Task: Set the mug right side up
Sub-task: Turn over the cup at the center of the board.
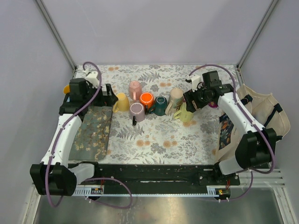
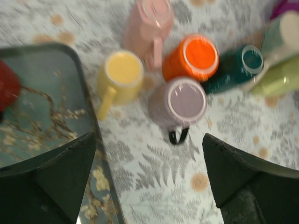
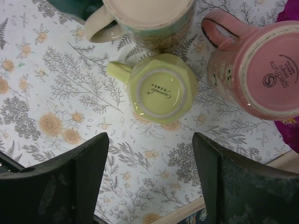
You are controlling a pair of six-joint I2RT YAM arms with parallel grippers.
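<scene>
Your right end effector [image 3: 150, 138], open like the left end effector [image 2: 148, 140], hovers over the base-up lime mug [image 3: 159, 88], handle at ten o'clock, likely to grip it.

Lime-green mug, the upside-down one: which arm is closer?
Right. Its fingers hang open directly above the lime-green mug; the left arm is far off, beside the yellow mug.

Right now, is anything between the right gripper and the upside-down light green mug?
Nothing visible. The right gripper is open, with the light green mug, base up, straight ahead of it. The cream mug and the pink mug stand close beside it, which may crowd the grasp.
</scene>
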